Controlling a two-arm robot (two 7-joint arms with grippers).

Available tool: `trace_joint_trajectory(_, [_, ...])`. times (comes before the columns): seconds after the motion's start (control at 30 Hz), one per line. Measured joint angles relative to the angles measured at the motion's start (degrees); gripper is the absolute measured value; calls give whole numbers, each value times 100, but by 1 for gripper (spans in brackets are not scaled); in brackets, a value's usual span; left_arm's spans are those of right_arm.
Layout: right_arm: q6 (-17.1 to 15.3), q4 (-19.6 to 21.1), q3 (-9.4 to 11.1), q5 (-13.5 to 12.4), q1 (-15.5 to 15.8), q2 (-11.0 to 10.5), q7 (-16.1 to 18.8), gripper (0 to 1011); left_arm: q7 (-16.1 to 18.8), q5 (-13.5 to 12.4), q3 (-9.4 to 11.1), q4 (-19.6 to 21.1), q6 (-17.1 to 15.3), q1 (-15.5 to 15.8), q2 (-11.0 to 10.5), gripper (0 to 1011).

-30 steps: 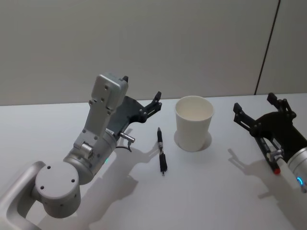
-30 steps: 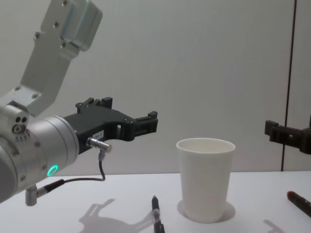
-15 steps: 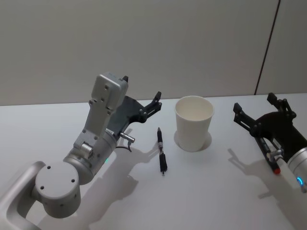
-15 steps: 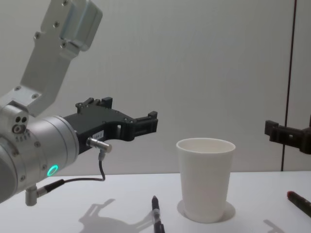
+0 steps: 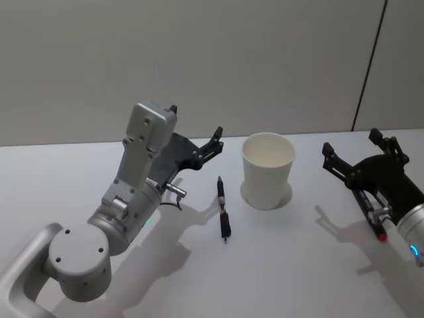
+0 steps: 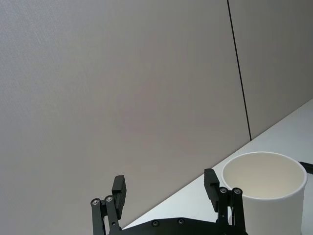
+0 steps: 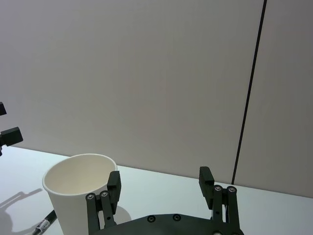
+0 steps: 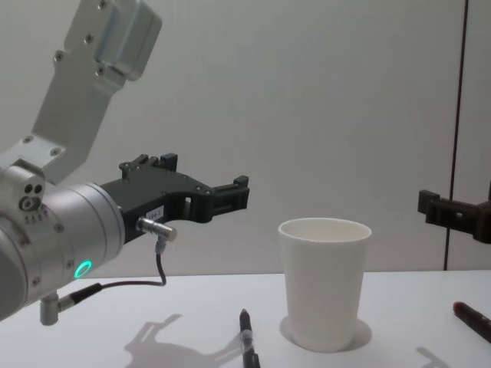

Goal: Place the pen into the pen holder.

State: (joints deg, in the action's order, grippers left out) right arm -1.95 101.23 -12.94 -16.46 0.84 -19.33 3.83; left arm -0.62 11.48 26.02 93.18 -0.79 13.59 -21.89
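While the slim black pen (image 5: 223, 211) lies flat on the white table (image 5: 298, 258) beside the upright white paper cup (image 5: 267, 169), the left gripper (image 6: 165, 182) and right gripper (image 7: 160, 177) hover wide open. Both are empty.

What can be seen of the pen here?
The pen is slim and black, with a pale band toward its far end. It lies flat on the white table, running roughly away from the robot, just left of the pen holder and apart from it. Nothing but the table touches it.
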Motion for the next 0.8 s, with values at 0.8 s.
trace_joint_trajectory(0.8, [0,0,0,0,0,0,0,1001,0,0,0,0,0,0,0,1004])
